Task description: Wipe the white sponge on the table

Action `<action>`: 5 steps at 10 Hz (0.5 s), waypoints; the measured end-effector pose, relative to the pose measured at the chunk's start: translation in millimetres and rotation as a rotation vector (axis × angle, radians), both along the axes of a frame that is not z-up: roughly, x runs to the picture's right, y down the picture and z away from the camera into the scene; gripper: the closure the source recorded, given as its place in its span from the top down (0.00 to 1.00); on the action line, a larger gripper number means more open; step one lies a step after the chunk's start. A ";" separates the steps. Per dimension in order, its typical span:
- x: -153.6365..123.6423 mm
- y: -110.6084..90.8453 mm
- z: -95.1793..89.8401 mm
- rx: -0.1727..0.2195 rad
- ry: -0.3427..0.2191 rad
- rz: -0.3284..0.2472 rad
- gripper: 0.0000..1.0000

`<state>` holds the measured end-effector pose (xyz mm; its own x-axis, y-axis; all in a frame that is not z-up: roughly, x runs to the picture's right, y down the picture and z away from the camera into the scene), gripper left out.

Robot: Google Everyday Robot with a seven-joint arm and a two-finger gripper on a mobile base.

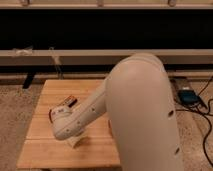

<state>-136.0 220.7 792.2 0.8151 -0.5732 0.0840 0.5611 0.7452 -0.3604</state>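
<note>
Low in the left of the frame, my hand (74, 140) sits down at the square light-wood plank surface (50, 155); its grip I cannot tell. A pale scrap beneath it looks like the small off-white sponge (78, 145).

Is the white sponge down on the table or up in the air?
Cannot tell: the gripper, low over the table front, hides it.
</note>
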 end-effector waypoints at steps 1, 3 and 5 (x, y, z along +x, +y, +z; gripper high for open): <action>-8.5 -1.0 1.7 0.009 -0.003 -0.019 0.00; -17.0 -10.0 8.0 0.035 0.005 -0.029 0.00; -28.3 -19.6 16.0 0.058 0.011 -0.036 0.00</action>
